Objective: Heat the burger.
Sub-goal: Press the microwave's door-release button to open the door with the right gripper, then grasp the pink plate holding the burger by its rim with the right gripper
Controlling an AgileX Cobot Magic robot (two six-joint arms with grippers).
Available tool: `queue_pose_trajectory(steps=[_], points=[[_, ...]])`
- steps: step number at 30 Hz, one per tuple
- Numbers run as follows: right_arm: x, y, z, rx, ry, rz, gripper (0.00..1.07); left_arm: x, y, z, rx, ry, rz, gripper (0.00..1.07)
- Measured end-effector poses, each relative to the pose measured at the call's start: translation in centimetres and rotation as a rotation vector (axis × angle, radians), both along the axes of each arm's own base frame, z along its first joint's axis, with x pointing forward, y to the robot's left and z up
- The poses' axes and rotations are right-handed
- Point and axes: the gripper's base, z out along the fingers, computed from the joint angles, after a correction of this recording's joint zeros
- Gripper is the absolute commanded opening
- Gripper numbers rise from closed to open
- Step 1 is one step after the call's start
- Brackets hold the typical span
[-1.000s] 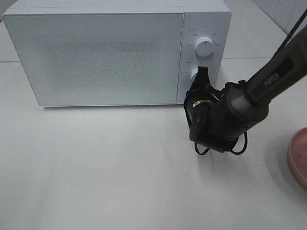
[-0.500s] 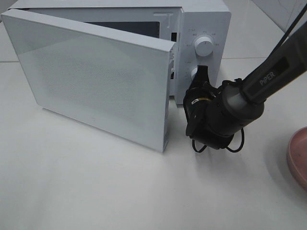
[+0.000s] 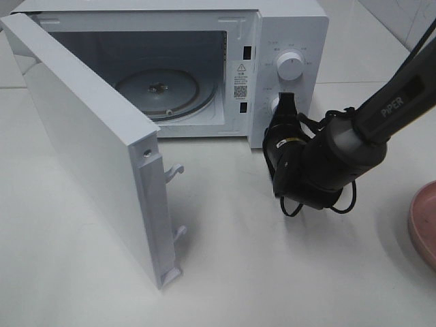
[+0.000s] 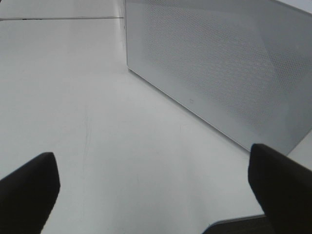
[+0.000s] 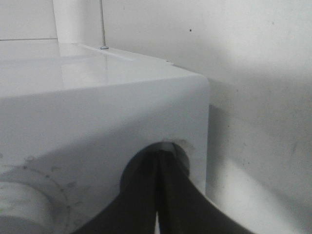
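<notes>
The burger is out of view in every frame. The white microwave (image 3: 293,27) stands at the back with its door (image 3: 88,143) swung wide open to the left, showing the bare glass turntable (image 3: 160,88). My right gripper (image 3: 286,102) is shut, with its tips against the lower round button of the control panel; the right wrist view shows the shut gripper (image 5: 157,161) in that round recess. My left gripper (image 4: 156,190) is open and holds nothing, low over the table and facing the outside of the door (image 4: 219,63).
A round pink plate (image 3: 426,225) is cut off by the right edge of the exterior view. The upper knob (image 3: 290,66) sits above my right gripper. The open door juts far out over the left part of the table.
The microwave door has gone from shut to wide open, swinging out to the left. My right gripper has stayed shut at the lower button, its arm shifting only slightly.
</notes>
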Motion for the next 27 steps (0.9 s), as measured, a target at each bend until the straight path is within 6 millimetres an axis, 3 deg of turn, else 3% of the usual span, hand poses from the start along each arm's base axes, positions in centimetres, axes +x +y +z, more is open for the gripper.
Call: queue_pose_trajectory(steps=[16, 27], points=[[-1.7, -0.6, 2.4, -0.090, 0.091, 0.167, 0.00, 0.0, 0.0, 0.0, 0.000, 0.000, 0.000, 0.98], [-5.3, -1.3, 4.5, -0.302, 0.229, 0.442, 0.00, 0.0, 0.0, 0.0, 0.000, 0.000, 0.000, 0.98]])
